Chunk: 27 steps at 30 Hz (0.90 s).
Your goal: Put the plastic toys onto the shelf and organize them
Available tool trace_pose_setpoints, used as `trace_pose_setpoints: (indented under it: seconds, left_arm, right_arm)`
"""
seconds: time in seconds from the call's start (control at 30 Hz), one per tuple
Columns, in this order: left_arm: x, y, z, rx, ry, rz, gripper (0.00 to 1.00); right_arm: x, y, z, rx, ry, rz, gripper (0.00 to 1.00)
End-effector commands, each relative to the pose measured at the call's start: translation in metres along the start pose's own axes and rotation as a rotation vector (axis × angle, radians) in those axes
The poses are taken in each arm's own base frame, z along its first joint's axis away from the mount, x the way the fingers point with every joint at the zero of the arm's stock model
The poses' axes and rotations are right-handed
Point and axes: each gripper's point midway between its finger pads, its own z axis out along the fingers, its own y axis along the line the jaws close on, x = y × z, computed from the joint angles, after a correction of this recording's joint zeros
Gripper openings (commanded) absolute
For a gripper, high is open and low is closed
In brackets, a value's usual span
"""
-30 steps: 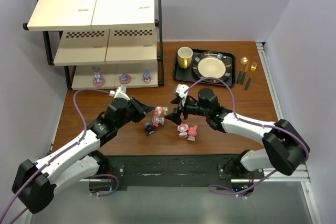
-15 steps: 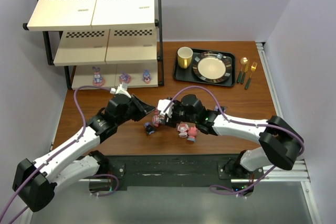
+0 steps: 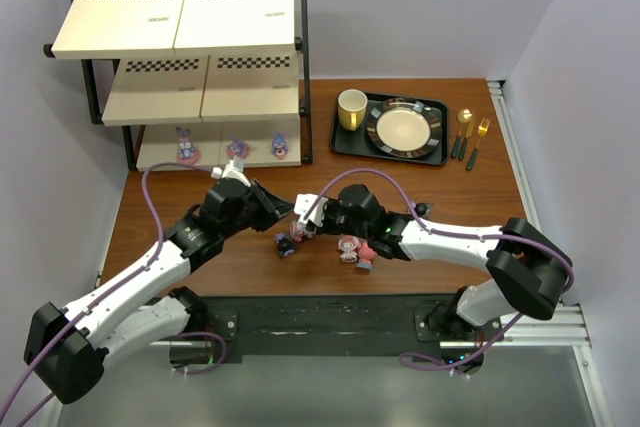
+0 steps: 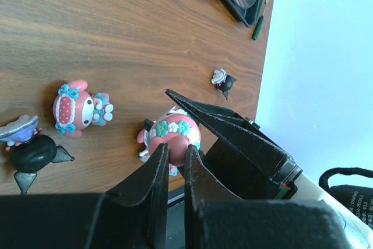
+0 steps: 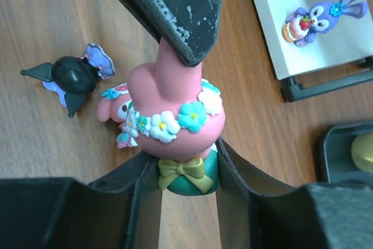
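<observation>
A pink bunny toy with a flower crown (image 3: 300,227) hangs just above the table, between both grippers. My left gripper (image 3: 291,219) is shut on its ear (image 4: 172,138), one left finger (image 5: 180,10) pressing the ear from above. My right gripper (image 5: 180,170) is shut on the toy's teal body, a jaw against each side. Loose on the table lie two dark toys (image 3: 285,245) and three pink toys (image 3: 348,247) (image 3: 366,254). The shelf (image 3: 250,87) stands at the back left, with three purple bunnies (image 3: 186,145) (image 3: 237,149) (image 3: 280,146) on its bottom board.
A black tray with a plate (image 3: 345,132) sits at the back right, a yellow mug (image 3: 351,108) on its left end. Gold cutlery (image 3: 470,137) lies to the right of the tray. The two arms meet over the table's middle front.
My right gripper has moved left to the toy held by my left gripper, and its jaws have narrowed onto the teal body. The left arm has stayed still.
</observation>
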Motion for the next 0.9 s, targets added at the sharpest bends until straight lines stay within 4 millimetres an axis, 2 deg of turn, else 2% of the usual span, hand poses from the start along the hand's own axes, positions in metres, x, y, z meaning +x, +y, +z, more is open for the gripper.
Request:
trace_pose_setpoints:
  seconds: [0.0, 0.03, 0.1, 0.13, 0.17, 0.2, 0.23, 0.3, 0.33, 0.4, 0.43, 0.47, 0.6, 0.77, 0.87]
  left_arm:
    - [-0.014, -0.039, -0.012, 0.107, -0.037, 0.07, 0.15]
    - [-0.02, -0.045, -0.016, 0.117, -0.059, 0.127, 0.27]
    - [-0.026, -0.049, -0.021, 0.119, -0.084, 0.201, 0.42]
    - [-0.036, -0.055, -0.025, 0.123, -0.127, 0.289, 0.59]
    - [-0.042, -0.059, -0.028, 0.128, -0.155, 0.338, 0.66]
    - [-0.048, -0.065, -0.036, 0.151, -0.186, 0.389, 0.73]
    - [-0.054, -0.068, -0.041, 0.16, -0.219, 0.494, 0.82]
    - [-0.065, -0.08, -0.058, 0.208, -0.296, 0.586, 0.91]
    - [-0.067, -0.078, -0.063, 0.217, -0.32, 0.679, 0.99]
    - [-0.065, -0.098, -0.085, 0.345, -0.371, 0.779, 1.0]
    - [-0.058, -0.095, -0.085, 0.381, -0.364, 0.868, 1.0]
    - [-0.049, -0.105, -0.094, 0.467, -0.363, 0.92, 1.0]
    - [-0.028, -0.113, -0.118, 0.647, -0.39, 1.121, 1.0]
    - [-0.002, -0.108, -0.117, 0.777, -0.347, 1.293, 1.0]
    - [0.009, -0.106, -0.115, 0.831, -0.316, 1.344, 1.0]
  right_arm:
    - [-0.033, -0.01, -0.002, 0.014, -0.085, 0.011, 0.0]
    - [-0.033, -0.008, -0.002, 0.001, -0.085, 0.021, 0.0]
    - [-0.035, 0.0, -0.003, -0.04, -0.083, 0.065, 0.0]
    - [-0.036, -0.001, -0.004, -0.056, -0.089, 0.089, 0.0]
    - [-0.04, 0.0, -0.006, -0.082, -0.106, 0.112, 0.0]
    - [-0.047, 0.011, -0.01, -0.167, -0.137, 0.168, 0.0]
    - [-0.046, 0.004, -0.013, -0.184, -0.148, 0.211, 0.0]
    - [-0.054, 0.005, -0.022, -0.264, -0.186, 0.306, 0.0]
    - [-0.06, 0.002, -0.031, -0.326, -0.233, 0.339, 0.0]
    - [-0.072, 0.002, -0.043, -0.404, -0.284, 0.396, 0.0]
    - [-0.08, 0.004, -0.053, -0.471, -0.326, 0.409, 0.0]
    - [-0.087, 0.004, -0.058, -0.501, -0.351, 0.415, 0.0]
    - [-0.113, 0.009, -0.079, -0.644, -0.439, 0.443, 0.0]
    - [-0.148, 0.003, -0.102, -0.706, -0.56, 0.411, 0.0]
    - [-0.162, 0.0, -0.112, -0.734, -0.596, 0.404, 0.0]
